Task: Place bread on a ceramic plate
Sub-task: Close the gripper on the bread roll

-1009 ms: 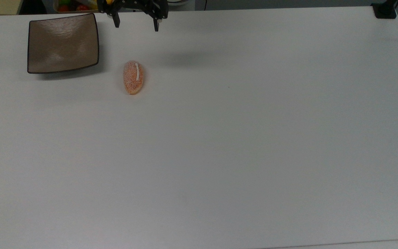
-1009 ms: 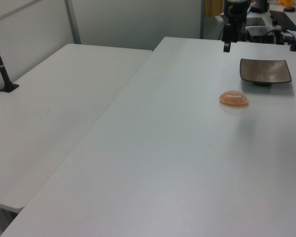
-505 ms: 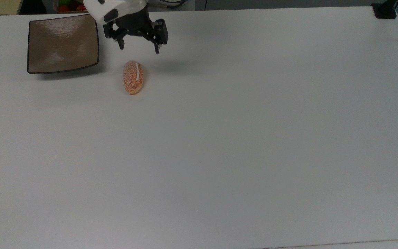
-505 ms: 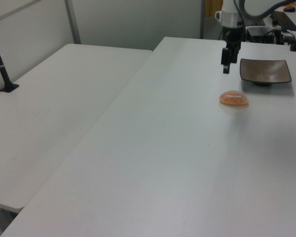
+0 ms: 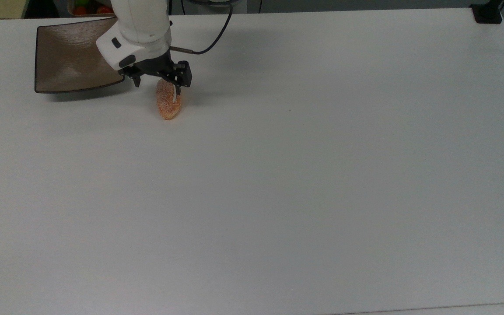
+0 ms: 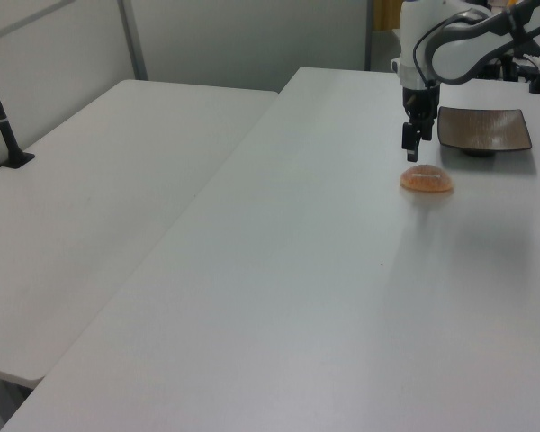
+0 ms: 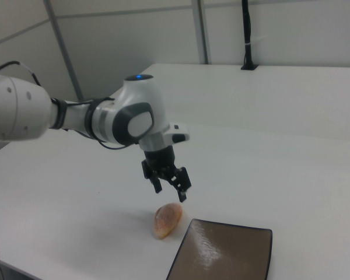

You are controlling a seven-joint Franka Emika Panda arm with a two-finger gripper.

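The bread [image 5: 168, 102] lies on the white table [image 5: 304, 175] just beside the empty ceramic plate [image 5: 70, 57], and the gripper [image 5: 157, 86] hovers above it with its fingers spread and ungrasped, so grasping, lifting, transfer and placement all remain.

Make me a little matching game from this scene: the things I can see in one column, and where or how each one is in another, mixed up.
Things:
1. bread
2. plate
3. gripper
4. table

States:
A. white, carries everything
B. open, hanging just above the bun
C. brown, square, nothing on it
D. lying on the tabletop beside the plate

Pairs: 1-D, 2-C, 3-B, 4-A
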